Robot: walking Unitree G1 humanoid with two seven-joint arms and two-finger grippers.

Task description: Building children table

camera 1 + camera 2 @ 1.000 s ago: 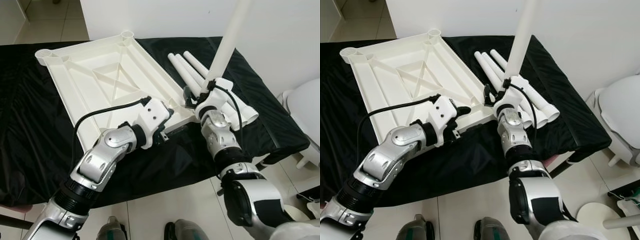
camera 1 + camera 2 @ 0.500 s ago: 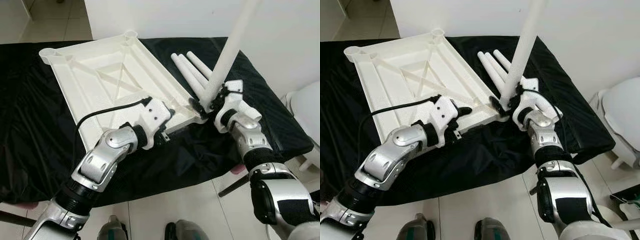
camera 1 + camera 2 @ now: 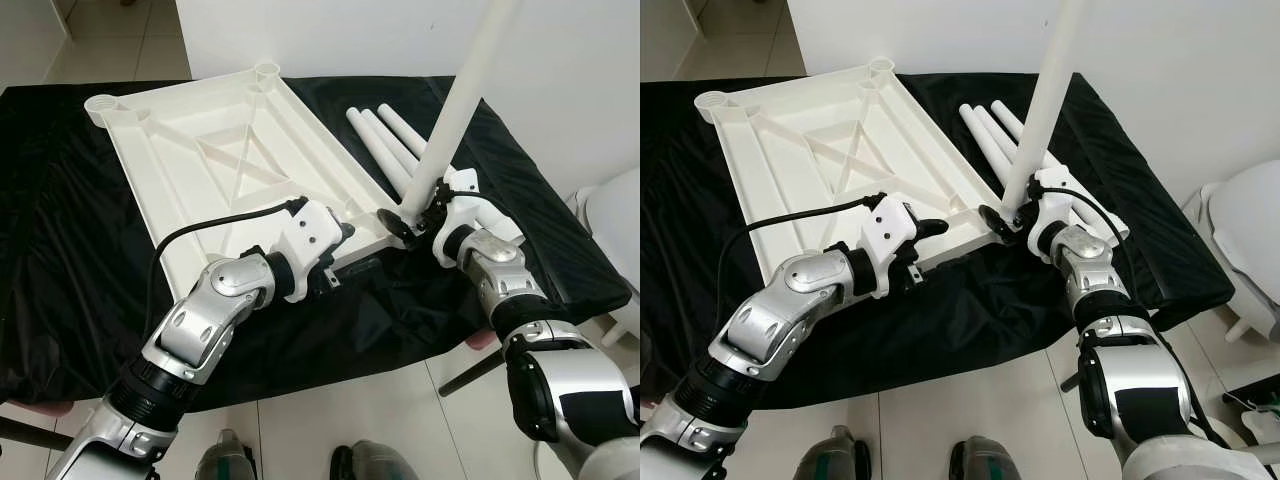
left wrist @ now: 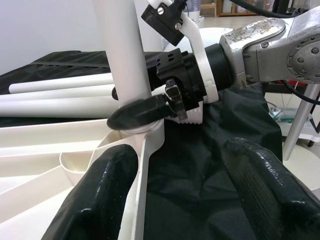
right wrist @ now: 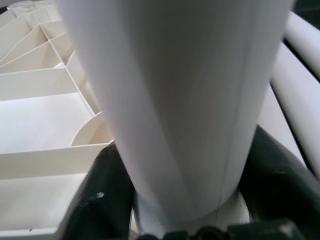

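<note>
The white table top [image 3: 230, 170] lies upside down on the black cloth [image 3: 60, 250]. My right gripper [image 3: 415, 215] is shut on a long white leg [image 3: 455, 110], which stands tilted with its lower end at the table top's near right corner socket [image 4: 145, 132]. The right wrist view shows black fingers [image 5: 100, 195] on both sides of that leg [image 5: 175, 90]. My left gripper [image 3: 350, 250] is open at the table top's near edge, just left of that corner. Its fingers [image 4: 107, 190] are wide apart, one against the rim.
Three spare white legs [image 3: 385, 145] lie side by side on the cloth behind the right gripper. A white rounded object [image 3: 615, 215] stands on the floor at the right. A white wall runs behind the cloth-covered surface, and tiled floor lies in front.
My right wrist has swung out to the right, and the leg's lower end has come down to the near right corner. The left gripper has stayed at the edge.
</note>
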